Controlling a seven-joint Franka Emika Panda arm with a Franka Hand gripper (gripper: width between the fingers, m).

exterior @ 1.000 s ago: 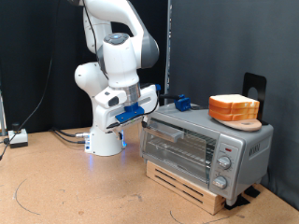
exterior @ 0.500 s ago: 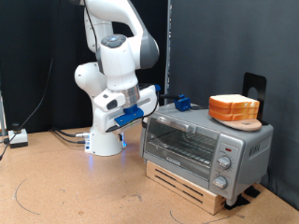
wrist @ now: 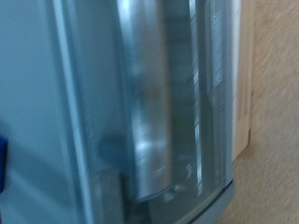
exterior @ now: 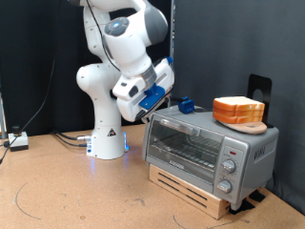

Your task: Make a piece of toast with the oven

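The silver-grey oven (exterior: 210,148) stands on a wooden pallet at the exterior view's right, with its glass door shut and its knobs (exterior: 229,164) on its right side. My gripper (exterior: 143,113) hangs just above and left of the oven's top left corner, clear of the door. The wrist view is a blurred close-up of the oven's glass door and bar handle (wrist: 149,103), and no fingers show in it. A pile of bread slices (exterior: 238,110) lies on a board on the oven's top. No single slice shows apart from the pile.
A small blue object (exterior: 187,105) sits on the oven's top behind my hand. A black stand (exterior: 257,88) rises behind the bread. Cables (exterior: 67,139) and a white box (exterior: 16,141) lie on the brown table at the left. A black curtain closes the back.
My hand has lifted up and to the right from beside the oven door's left edge. The door, tilted a little open one second ago, now stands shut.
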